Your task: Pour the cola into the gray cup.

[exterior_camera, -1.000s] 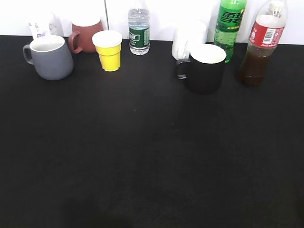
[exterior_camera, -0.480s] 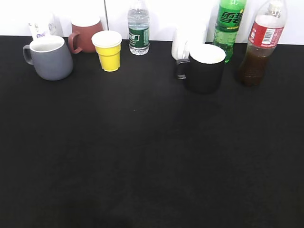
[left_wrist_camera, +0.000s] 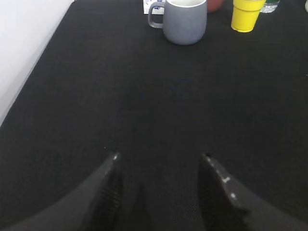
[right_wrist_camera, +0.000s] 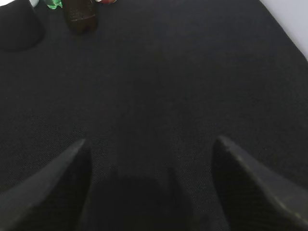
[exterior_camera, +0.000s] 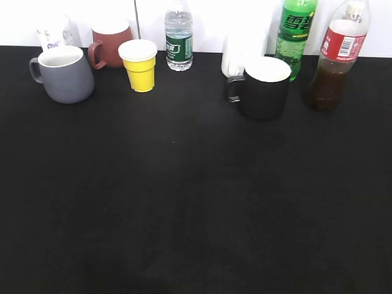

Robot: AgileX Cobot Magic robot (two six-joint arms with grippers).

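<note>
The cola, a tall clear bottle with a red label and dark brown liquid, stands upright at the back right; its base shows in the right wrist view. The gray cup stands upright at the back left, handle to the left, and shows in the left wrist view. My left gripper is open and empty over bare black cloth, well short of the cup. My right gripper is open and empty, well short of the cola. Neither arm shows in the exterior view.
A maroon mug, a yellow paper cup, a water bottle, a white cup, a black mug and a green soda bottle line the back. The black tablecloth covers the table.
</note>
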